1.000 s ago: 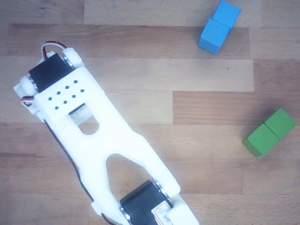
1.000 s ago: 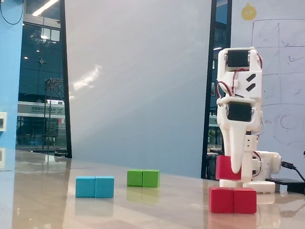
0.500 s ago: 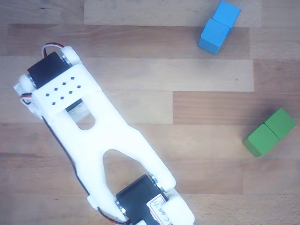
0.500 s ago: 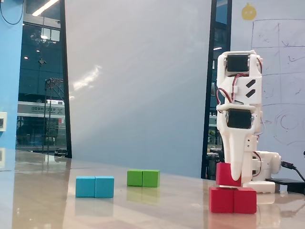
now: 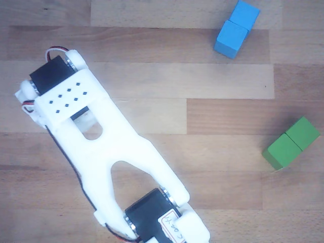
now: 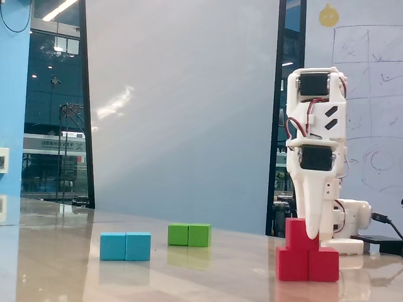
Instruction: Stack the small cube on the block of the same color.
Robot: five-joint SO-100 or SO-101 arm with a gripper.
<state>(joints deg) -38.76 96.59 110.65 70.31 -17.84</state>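
In the fixed view the small cube (image 6: 295, 234) sat on the block (image 6: 308, 263), across its middle, faces touching. The block's long axis ran left-right. The gripper (image 6: 311, 229) came straight down and appeared clamped on the cube, its right finger across the cube's face.

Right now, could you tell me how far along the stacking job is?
Nearly done: in the fixed view the small cube sits on the red block. The tool is down at the cube; whether it grips is unclear. Left: let go and lift away.
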